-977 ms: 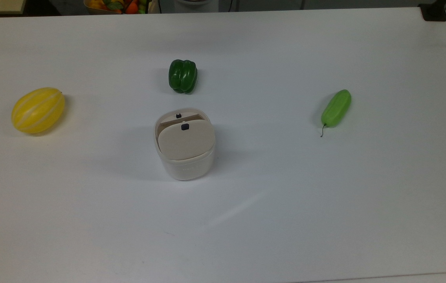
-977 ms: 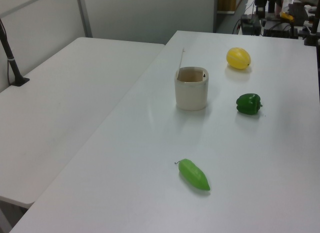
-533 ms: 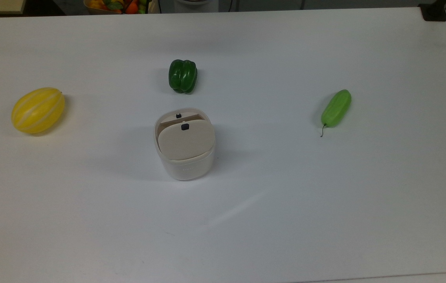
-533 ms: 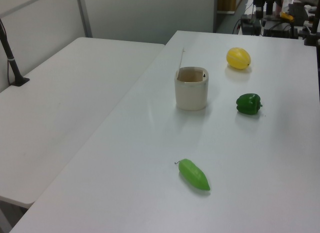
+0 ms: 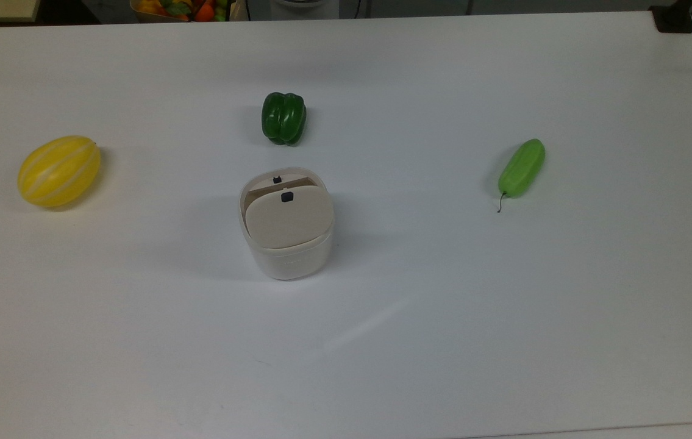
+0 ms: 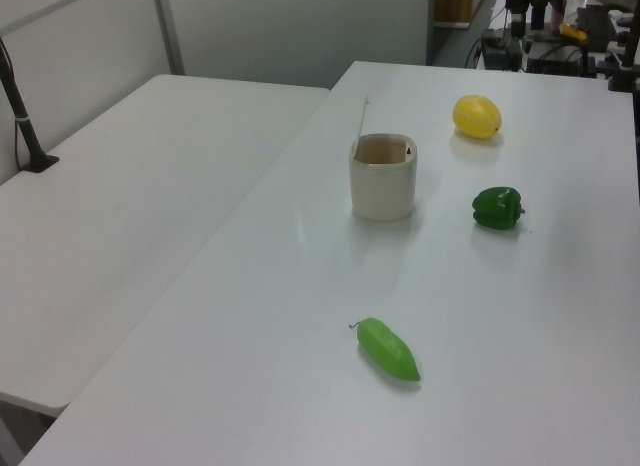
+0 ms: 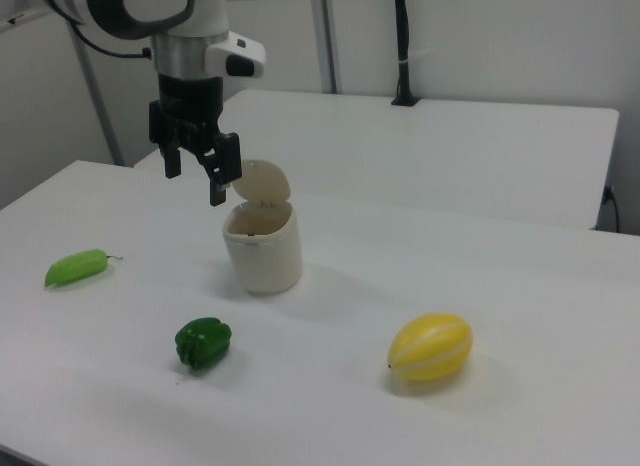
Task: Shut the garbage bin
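Hovering with fingers spread in the right view, the gripper [image 7: 193, 182] hangs by the garbage bin's [image 7: 262, 248] raised lid [image 7: 259, 182].

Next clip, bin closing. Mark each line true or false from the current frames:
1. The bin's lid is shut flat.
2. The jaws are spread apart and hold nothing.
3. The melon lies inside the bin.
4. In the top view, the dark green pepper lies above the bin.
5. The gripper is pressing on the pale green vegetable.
1. False. The lid of the bin stands raised on its hinge.
2. True. The gripper hangs beside the lid with its jaws apart and empty.
3. False. The melon rests on the table, apart from the bin.
4. True. The pepper lies above the bin there.
5. False. The pale green vegetable lies alone, away from the gripper.
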### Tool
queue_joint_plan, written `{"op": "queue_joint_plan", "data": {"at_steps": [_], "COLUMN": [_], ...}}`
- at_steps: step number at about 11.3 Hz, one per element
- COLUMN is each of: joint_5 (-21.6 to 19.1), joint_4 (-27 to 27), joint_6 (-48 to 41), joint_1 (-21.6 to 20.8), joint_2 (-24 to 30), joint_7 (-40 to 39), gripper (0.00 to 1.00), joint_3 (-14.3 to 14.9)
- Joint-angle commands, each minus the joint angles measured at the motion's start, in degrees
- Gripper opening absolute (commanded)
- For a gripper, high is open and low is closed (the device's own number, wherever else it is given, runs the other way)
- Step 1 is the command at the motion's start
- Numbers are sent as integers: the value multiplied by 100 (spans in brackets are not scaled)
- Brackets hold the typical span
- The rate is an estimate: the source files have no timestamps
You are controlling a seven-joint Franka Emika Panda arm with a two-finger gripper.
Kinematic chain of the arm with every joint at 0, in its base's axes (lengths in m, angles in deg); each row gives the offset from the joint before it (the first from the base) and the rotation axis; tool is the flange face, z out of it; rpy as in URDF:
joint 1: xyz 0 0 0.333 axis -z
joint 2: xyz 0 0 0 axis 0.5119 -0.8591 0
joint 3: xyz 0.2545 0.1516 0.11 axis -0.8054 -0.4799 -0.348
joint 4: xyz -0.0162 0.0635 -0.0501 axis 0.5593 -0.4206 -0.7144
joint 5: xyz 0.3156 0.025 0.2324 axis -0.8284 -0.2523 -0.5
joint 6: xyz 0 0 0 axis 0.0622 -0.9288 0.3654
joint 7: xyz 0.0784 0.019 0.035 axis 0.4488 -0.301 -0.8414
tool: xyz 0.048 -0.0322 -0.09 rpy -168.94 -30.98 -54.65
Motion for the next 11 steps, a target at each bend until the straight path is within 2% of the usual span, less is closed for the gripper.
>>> {"op": "queue_joint_plan", "data": {"at_steps": [1,2,4,5,8,11], "joint_5": [-112,-121,-400,-559,-657,-674], "joint_4": [-72,-124,-177,-195,-195,-169], "joint_6": [153,144,144,153,449,1774], "joint_1": [-88,-96,-105,-105,-123,-464], "joint_2": [52,52,52,43,-27,-229], "joint_7": [-127,-136,-468,-478,-496,-496], "gripper": [85,68,15,0,0,0], "joint_3": [80,71,71,79,80,71]}}
